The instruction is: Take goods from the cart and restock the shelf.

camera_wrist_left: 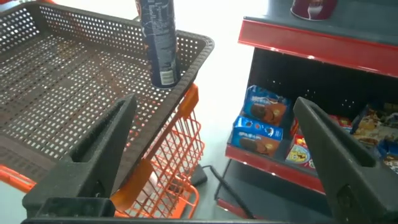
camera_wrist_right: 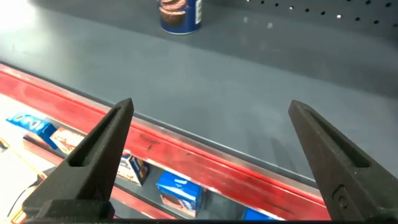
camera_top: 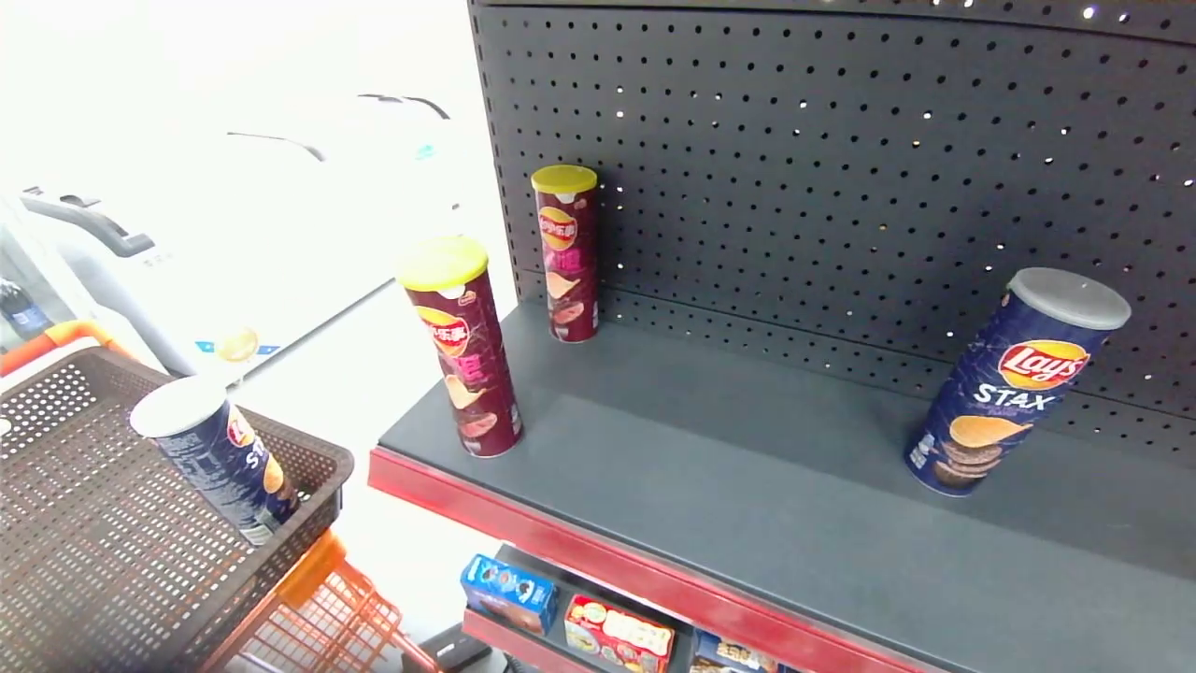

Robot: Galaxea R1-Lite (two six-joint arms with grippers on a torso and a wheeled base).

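Navy cart can [camera_top: 220, 458], pale lid, red-yellow logo: upright in cart basket [camera_top: 56, 561], in the corner beside shelf [camera_top: 747, 486]. On shelf: navy shelf can [camera_top: 1014, 383], front maroon can [camera_top: 462, 346], rear maroon can [camera_top: 566, 252]. Left gripper [camera_wrist_left: 214, 104] and right gripper [camera_wrist_right: 211, 107]: jaws wide apart, empty.

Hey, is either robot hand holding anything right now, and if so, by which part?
Nothing is held. The left hand is open near the cart, and the right hand is open over the shelf.
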